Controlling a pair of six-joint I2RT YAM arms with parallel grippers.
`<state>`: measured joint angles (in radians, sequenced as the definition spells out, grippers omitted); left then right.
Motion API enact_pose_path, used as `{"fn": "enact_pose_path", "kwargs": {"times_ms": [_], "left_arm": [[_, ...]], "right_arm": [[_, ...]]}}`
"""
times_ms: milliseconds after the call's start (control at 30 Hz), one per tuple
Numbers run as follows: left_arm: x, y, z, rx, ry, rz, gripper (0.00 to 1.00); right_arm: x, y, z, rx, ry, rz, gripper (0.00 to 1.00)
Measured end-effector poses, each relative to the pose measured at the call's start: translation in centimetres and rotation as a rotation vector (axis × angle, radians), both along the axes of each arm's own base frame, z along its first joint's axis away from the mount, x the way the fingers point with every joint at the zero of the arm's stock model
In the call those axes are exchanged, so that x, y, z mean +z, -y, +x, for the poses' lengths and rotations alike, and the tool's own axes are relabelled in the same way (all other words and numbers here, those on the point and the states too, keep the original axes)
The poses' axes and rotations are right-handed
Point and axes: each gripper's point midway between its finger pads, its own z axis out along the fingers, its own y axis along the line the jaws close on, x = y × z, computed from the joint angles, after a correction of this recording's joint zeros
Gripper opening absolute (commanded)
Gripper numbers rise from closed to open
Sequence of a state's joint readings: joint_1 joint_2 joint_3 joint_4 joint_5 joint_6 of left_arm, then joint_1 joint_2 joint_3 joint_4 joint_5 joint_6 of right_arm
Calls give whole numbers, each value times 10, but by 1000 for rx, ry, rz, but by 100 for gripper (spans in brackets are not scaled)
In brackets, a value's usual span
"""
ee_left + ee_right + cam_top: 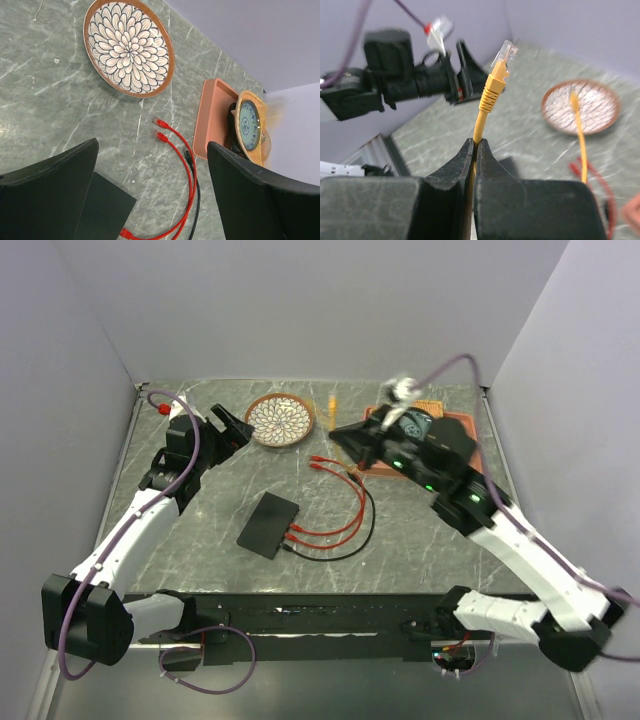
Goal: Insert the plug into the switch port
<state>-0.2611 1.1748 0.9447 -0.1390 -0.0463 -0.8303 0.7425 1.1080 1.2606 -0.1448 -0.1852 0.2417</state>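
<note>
The switch [268, 524] is a flat black box lying mid-table, with two red cables [335, 525] and a black cable plugged into its right edge. My right gripper [475, 145] is shut on a yellow cable, and the cable's clear plug [503, 52] stands up above the fingertips. From above, the right gripper [345, 438] hovers right of the patterned plate, with the yellow cable [331, 405] sticking out beyond it. My left gripper [152, 145] is open and holds nothing, raised over the table at the back left [238, 430]. A corner of the switch [105, 210] shows between its fingers.
A patterned plate [280, 420] sits at the back centre. An orange tray [215, 120] holding a small dish [249, 125] stands at the back right, partly under the right arm. The free ends of the red cables [160, 122] and the black cable [187, 155] lie near the tray.
</note>
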Motion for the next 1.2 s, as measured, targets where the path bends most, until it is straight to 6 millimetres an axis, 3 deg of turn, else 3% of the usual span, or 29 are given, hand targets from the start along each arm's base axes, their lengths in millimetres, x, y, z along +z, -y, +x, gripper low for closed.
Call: {"fn": "enact_pose_path", "kwargs": {"times_ms": [167,367,433,500,633,733,767,833,967,1067,1167,1200], "left_arm": [[2,2,0,-7,6,-8,96],[4,5,1,-23,16,-18,96],[4,6,1,-28,13,-20,96],[2,8,2,-33,8,-26,96],[-2,15,3,-60,2,-50,96],[-4,18,5,-75,-2,-58,96],[-5,19,5,-80,-2,-59,96],[-5,21,5,-86,-4,-61,96],[-7,22,6,-91,-9,-63,96],[-9,23,6,-96,-14,-63,96],[-12,23,7,-97,-20,-62,96],[-12,23,7,-97,-21,-61,96]], "right_arm": [[49,54,-27,-106,176,42,0],[44,89,-40,-191,215,-19,0],[23,94,-39,-211,191,-50,0],[-11,94,-31,-236,142,-102,0],[-133,84,-13,-254,-67,-294,0],[-233,80,-13,-228,-260,-474,0],[-262,81,-16,-219,-319,-531,0],[-298,83,-22,-198,-400,-608,0],[-318,72,-17,-178,-435,-650,0],[-319,54,-7,-151,-441,-666,0],[-314,28,11,-123,-432,-677,13],[-312,19,16,-117,-428,-679,29]]}}
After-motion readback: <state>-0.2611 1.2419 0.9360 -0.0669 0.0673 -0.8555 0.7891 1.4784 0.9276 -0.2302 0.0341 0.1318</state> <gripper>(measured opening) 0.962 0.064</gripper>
